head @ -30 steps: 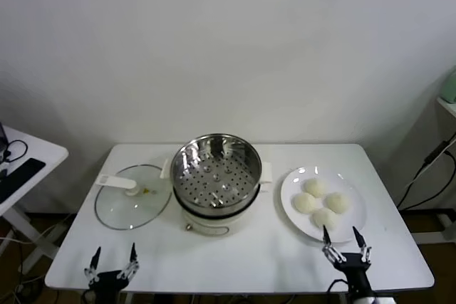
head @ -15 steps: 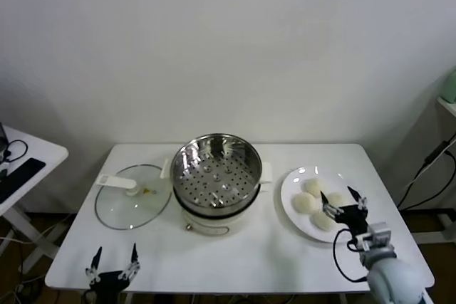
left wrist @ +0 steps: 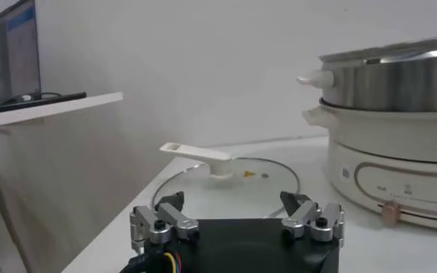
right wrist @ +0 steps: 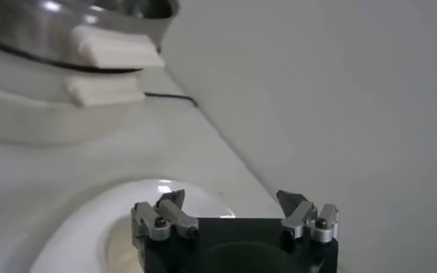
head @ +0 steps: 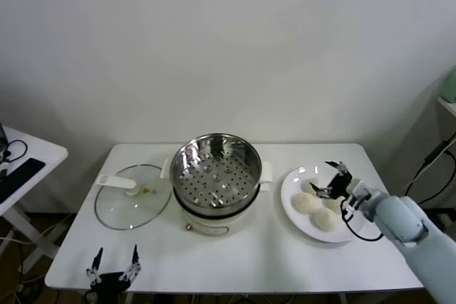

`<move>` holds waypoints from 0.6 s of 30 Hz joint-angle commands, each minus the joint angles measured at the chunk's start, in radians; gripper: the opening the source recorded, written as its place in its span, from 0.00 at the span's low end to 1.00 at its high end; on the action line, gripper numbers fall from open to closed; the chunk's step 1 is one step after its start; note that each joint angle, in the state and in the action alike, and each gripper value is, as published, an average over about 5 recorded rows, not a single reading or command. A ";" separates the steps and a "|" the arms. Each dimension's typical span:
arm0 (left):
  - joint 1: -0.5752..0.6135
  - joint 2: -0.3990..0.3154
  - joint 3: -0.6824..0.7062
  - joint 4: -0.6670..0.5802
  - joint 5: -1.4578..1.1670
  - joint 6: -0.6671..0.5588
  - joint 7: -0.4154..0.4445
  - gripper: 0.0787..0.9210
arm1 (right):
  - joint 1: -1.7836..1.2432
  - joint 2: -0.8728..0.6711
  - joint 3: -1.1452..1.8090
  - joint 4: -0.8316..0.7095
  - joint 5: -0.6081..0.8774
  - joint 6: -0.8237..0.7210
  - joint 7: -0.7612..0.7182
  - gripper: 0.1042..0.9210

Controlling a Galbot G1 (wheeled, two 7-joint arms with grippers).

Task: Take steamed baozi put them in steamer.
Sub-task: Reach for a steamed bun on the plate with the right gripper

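Observation:
Several steamed baozi, cream-white and domed, lie on a white plate at the right of the table. My right gripper hangs open over the plate's far side, just above the buns and turned sideways, with nothing between its fingers. It hides part of the rear buns. In the right wrist view that gripper is open above the plate's rim. The steamer, a shiny perforated steel basket on a cream cooker base, stands empty at the table's middle. My left gripper is parked open at the table's front left edge.
A glass lid with a white handle lies flat left of the steamer; it also shows as the glass lid beyond my left gripper. A white side table with a dark device stands far left. Cables hang at the right.
My right gripper has risen from the table's front right edge, travelled back over the plate and turned sideways above the buns. It stays open. The left gripper has not moved.

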 commanded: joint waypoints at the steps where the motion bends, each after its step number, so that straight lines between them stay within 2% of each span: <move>1: 0.003 0.015 0.000 0.002 0.008 -0.006 -0.001 0.88 | 0.720 -0.157 -0.742 -0.179 0.013 0.087 -0.308 0.88; 8: 0.001 0.013 0.001 0.008 0.008 -0.007 -0.001 0.88 | 1.051 -0.075 -1.092 -0.327 0.047 0.226 -0.509 0.88; 13: -0.004 0.010 0.000 0.021 0.012 -0.013 -0.002 0.88 | 1.121 0.024 -1.206 -0.453 0.070 0.283 -0.570 0.88; 18: -0.004 0.004 0.000 0.029 0.021 -0.020 -0.003 0.88 | 1.088 0.131 -1.193 -0.566 0.103 0.282 -0.586 0.88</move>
